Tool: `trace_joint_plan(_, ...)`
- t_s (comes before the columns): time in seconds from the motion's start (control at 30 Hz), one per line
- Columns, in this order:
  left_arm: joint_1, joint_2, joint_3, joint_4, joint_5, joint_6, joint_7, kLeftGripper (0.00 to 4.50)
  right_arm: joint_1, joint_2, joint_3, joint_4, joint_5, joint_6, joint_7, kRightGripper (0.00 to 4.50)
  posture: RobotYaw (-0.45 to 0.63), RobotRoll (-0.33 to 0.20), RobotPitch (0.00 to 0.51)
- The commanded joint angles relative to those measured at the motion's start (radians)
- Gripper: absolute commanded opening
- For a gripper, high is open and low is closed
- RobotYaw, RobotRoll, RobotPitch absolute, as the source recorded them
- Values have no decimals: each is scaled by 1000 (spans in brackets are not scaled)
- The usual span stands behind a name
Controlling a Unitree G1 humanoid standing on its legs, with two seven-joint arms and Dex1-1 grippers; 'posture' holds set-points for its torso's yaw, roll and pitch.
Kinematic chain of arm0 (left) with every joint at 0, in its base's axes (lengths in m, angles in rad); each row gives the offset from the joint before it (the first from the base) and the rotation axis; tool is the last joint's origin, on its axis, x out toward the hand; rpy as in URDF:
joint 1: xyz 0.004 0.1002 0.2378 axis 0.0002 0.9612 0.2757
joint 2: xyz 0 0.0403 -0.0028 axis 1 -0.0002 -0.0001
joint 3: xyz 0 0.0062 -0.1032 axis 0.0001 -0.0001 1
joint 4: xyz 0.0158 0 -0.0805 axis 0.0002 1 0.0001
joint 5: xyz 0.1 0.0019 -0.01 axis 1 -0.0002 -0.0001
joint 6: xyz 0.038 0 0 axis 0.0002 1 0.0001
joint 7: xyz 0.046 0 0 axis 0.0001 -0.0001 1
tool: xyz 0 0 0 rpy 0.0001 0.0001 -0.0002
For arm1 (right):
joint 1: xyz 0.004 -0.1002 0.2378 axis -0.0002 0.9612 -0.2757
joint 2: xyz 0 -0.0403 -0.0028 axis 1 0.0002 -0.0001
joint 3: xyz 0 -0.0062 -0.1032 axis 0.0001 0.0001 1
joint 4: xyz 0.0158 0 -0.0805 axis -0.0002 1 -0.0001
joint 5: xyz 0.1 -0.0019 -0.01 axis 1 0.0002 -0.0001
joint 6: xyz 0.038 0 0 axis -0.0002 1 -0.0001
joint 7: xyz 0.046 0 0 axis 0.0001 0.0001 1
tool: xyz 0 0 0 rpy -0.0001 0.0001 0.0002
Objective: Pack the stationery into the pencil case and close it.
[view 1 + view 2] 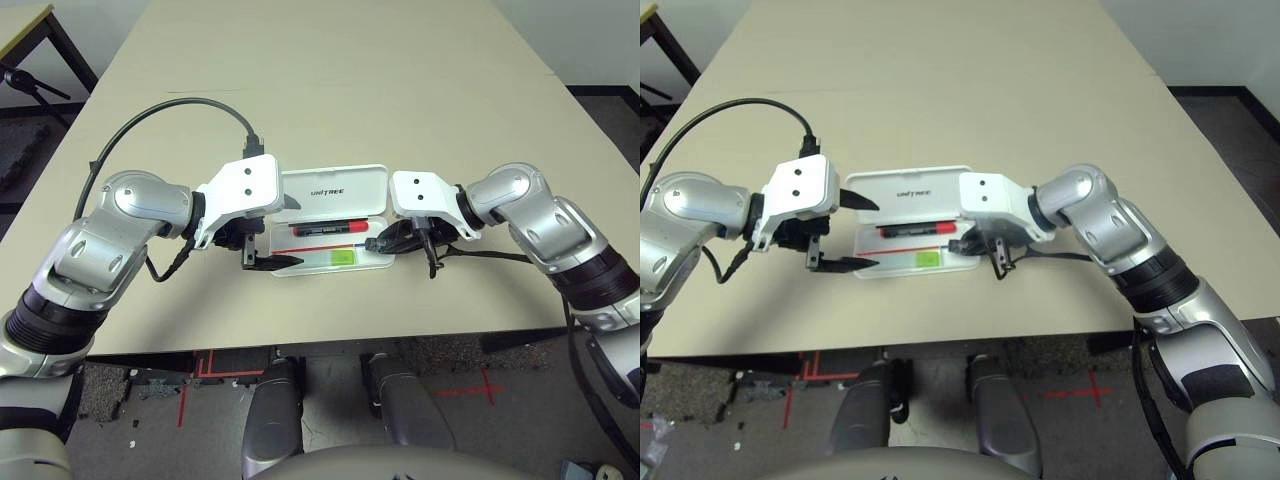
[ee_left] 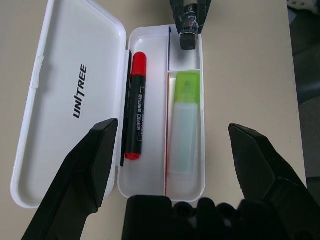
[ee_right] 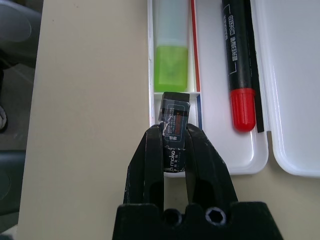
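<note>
Table (image 1: 400, 90); open case (image 2: 75, 60) (marker (image 2: 136, 105) inside)

Open white pencil case (image 2: 75, 90), marker (image 2: 135, 112), highlighter (image 2: 184, 125) inside

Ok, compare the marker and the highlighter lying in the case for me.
The marker is dark-bodied with red ends; the highlighter is pale and translucent with a lime-green cap. The marker is slim and longer; the highlighter is broader and shorter. The marker lies in the compartment beside the lid hinge, the highlighter in the outer one. Both lie flat and parallel inside the open pencil case.
</note>
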State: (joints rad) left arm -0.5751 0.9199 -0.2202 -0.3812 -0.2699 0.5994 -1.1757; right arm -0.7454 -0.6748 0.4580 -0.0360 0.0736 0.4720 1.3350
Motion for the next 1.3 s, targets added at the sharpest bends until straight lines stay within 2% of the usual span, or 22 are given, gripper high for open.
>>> trace_joint_plan(0.03, 14, 13, -7, -21, 11, 7, 3, 4500, 12, 21, 10, -6, -10, -21, -13, 674, -41, 0, 167)
trace_joint_plan(0.13, 16, 15, -6, -23, 10, 9, 3, 4500, 8, 44, -5, -3, -3, -25, -29, 1613, -44, 0, 168)
trace_joint_plan(0.37, 13, 13, -9, -19, 11, 8, 2, 4500, 5, 37, -18, 5, -3, -37, -26, 4373, -50, 0, 170)
trace_joint_plan(0.4, 13, 13, -10, -18, 12, 7, 2, 4500, 5, 35, -20, 5, -2, -37, -25, 4487, -51, 0, 170)
trace_joint_plan(0.6, 15, 15, -8, -8, 15, 1, 1, 4500, -4, -37, -98, 20, 55, -7, 23, 4487, -51, 0, 171)
trace_joint_plan(0.7, 21, 24, 2, 1, 18, 0, 2, 4500, 10, -117, -147, 31, 95, 32, 73, 4487, -51, 0, 171)
trace_joint_plan(0.87, 50, 54, 27, 10, 16, -7, 2, 4500, 59, -262, -269, 20, 251, 183, 186, 4487, -52, 0, 173)
trace_joint_plan(0.97, 69, 68, 41, 18, 16, -17, 0, 4500, 89, -324, -311, 22, 275, 201, 193, 4487, -64, 0, 174)
trace_joint_plan(1.3, 63, 70, 36, 83, 48, -48, 8, 4500, 156, -351, -338, -27, 298, 230, 135, 4487, -77, 0, 173)
